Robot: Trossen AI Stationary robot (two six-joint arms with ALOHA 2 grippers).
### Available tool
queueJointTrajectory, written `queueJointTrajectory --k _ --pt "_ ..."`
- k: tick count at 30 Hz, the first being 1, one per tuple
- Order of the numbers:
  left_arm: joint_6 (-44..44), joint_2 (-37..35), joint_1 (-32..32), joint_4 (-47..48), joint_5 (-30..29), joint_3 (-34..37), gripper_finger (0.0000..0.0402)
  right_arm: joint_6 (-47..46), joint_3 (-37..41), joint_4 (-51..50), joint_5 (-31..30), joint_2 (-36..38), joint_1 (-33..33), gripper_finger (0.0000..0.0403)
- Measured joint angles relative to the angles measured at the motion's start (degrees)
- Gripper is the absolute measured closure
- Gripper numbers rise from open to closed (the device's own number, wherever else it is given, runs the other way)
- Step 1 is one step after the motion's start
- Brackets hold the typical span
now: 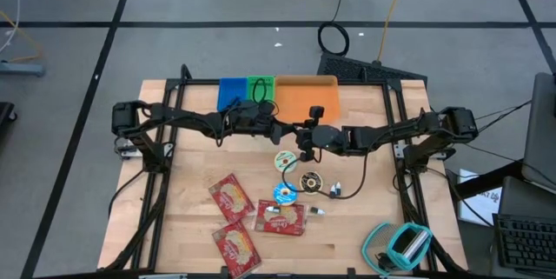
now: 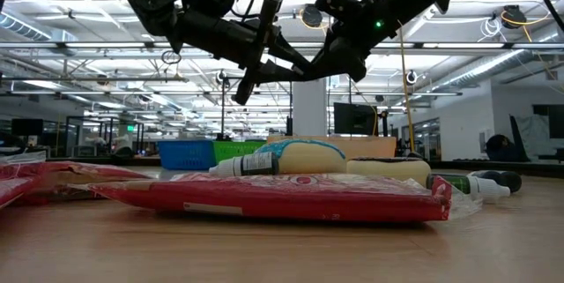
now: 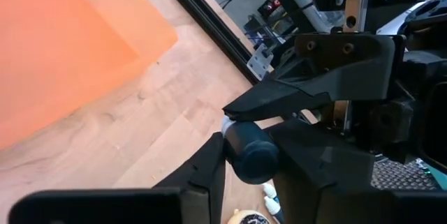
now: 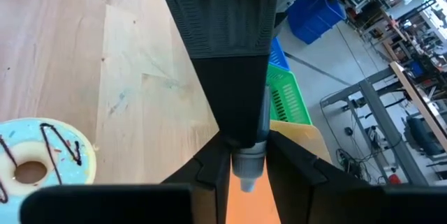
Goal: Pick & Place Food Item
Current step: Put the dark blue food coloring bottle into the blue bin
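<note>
A small dark tube (image 3: 248,155), with a blue-black rounded end and a grey ribbed end (image 4: 248,162), hangs high over the table's middle. Both grippers meet on it. My left gripper (image 1: 285,129) reaches in from the table's left and is shut on the tube. My right gripper (image 1: 304,137) reaches in from the right and is shut on the same tube. In the low view both grippers (image 2: 295,63) stand well above the items lying on the table. My left gripper pinches the tube's blue-black rounded end (image 3: 237,161) between its two fingers. The fingers come nearly level from the table's left. The tube is lifted clear of the table. My right gripper pinches the tube's grey ribbed end (image 4: 248,155) between its two fingers. It comes from the table's right, slanting slightly down. One of the left gripper's fingers (image 4: 230,77) lies close over the tube.
Below lie three toy donuts (image 1: 285,194), three red packets (image 1: 231,196) and small bottles (image 1: 313,212). Blue (image 1: 232,94), green (image 1: 261,88) and orange (image 1: 306,96) bins stand at the far edge. A teal-rimmed clear container (image 1: 400,244) sits near right.
</note>
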State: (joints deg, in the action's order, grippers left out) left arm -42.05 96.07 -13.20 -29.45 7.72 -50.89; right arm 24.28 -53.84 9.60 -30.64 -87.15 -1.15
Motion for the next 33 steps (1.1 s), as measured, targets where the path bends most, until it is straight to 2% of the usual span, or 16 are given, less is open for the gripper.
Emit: queueJointTrajectory --k 4,10,18,23,26,33 --pt "1.31 0.04 -0.14 -0.13 0.05 0.0 0.0297 -0.01 0.0 -0.04 0.17 0.0 -0.07 0.0333" --pt "3.76 0.07 -0.33 -0.16 0.06 0.02 0.0325 -0.91 0.0 -0.23 0.18 0.0 -0.35 0.0315" --pt "11.27 -3.08 -2.67 1.0 0.78 0.02 0.0337 -11.27 -0.26 -1.65 -1.71 1.77 -0.76 0.0257" --pt "15.25 -7.76 -5.52 2.28 -2.32 0.98 0.0338 -16.58 0.04 -7.53 -0.53 6.57 -1.8 0.0221" --pt "17.38 -10.84 -6.61 5.33 -2.18 3.0 0.0338 -17.85 0.28 -8.69 -1.33 10.34 -2.34 0.0207" --pt "19.52 -19.97 -9.63 5.59 -11.05 13.54 0.0339 -19.19 6.57 -6.83 -1.87 18.0 -2.93 0.0201"
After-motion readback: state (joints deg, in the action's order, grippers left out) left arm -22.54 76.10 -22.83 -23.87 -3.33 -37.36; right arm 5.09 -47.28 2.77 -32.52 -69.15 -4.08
